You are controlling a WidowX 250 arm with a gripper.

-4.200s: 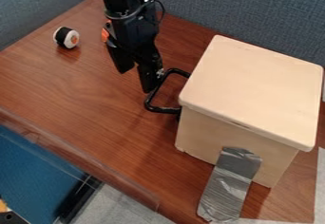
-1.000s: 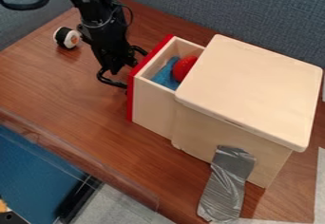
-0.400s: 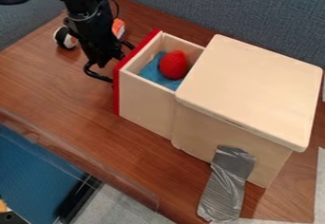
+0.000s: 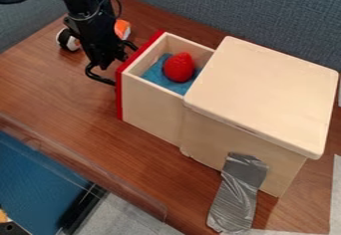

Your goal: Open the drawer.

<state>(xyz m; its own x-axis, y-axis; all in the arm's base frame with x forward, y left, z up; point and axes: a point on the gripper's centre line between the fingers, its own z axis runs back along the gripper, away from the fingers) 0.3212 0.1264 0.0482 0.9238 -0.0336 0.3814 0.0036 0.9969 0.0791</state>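
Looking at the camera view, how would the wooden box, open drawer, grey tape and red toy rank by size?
Largest to smallest:
1. Wooden box
2. Open drawer
3. Grey tape
4. Red toy

From high over the near side, the camera looks down at a slant on the bench (image 4: pixel 73 97), facing the blue-grey partition (image 4: pixel 233 7) along the top, near enough that the wooden box (image 4: pixel 263 89) spans much of the right half.
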